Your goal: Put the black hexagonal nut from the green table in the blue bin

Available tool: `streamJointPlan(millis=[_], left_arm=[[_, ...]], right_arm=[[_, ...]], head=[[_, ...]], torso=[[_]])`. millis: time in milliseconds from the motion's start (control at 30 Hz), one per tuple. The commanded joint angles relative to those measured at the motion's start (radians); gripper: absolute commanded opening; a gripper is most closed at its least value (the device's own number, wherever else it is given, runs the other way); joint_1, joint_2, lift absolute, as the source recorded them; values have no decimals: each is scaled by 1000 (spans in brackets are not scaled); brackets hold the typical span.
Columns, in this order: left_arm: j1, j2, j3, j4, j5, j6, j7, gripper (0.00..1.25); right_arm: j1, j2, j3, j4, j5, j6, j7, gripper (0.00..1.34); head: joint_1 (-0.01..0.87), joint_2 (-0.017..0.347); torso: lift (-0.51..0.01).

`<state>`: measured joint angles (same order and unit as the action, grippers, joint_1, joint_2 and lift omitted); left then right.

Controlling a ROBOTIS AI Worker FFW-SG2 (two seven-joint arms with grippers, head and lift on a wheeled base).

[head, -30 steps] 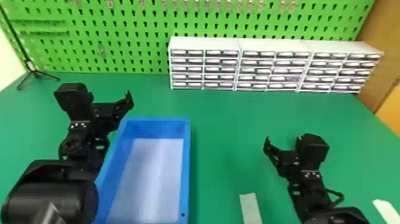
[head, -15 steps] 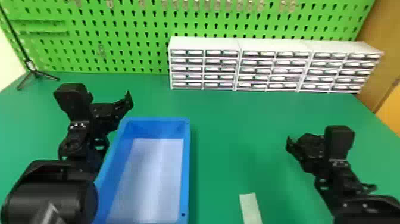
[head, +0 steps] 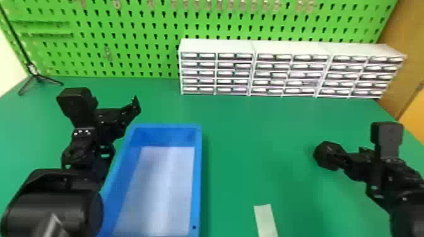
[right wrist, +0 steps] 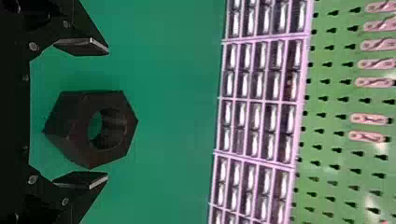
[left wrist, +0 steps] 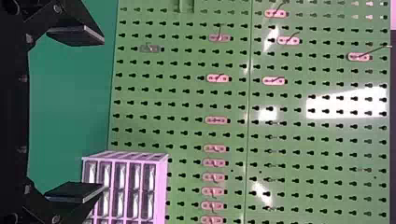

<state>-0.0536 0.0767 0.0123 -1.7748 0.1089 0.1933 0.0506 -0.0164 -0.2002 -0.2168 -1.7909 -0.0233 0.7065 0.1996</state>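
Green desk (head: pixel 252 141) carries the black hexagonal nut (right wrist: pixel 70 116), well to the right of the blue bin (head: pixel 197 176). Right gripper (right wrist: pixel 108 114) is much the nearer one: its fingers stand wide, with the nut below and beyond them but closer to one, so a small centring before closing seems advisable. Left gripper (left wrist: pixel 102 114), also spread wide, waits beside the bin.
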Motion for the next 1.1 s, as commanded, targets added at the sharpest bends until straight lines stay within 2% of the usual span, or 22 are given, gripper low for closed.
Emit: streamJointPlan(millis=[0,200,633,800,1067], left_arm=[[0,0,0,0,-3,0,0,1075],[0,0,2,2,-5,0,0,1075],[0,0,3,0,-5,0,0,1075],[0,2,3,0,-5,0,0,1074],[0,0,3,2,-6,0,0,1069]], right_arm=[[-8,-57,11,-13,-49,116,20,1006],[-25,-96,20,-21,-61,237,86,1005],[-80,-140,33,-30,11,398,181,1005],[-97,-159,39,-30,37,439,190,1005],[-105,-171,51,-28,57,464,207,1005]], head=[[686,28],[686,28],[686,28],[686,28],[686,28]], torso=[[-96],[-96],[-96],[-96],[-96]])
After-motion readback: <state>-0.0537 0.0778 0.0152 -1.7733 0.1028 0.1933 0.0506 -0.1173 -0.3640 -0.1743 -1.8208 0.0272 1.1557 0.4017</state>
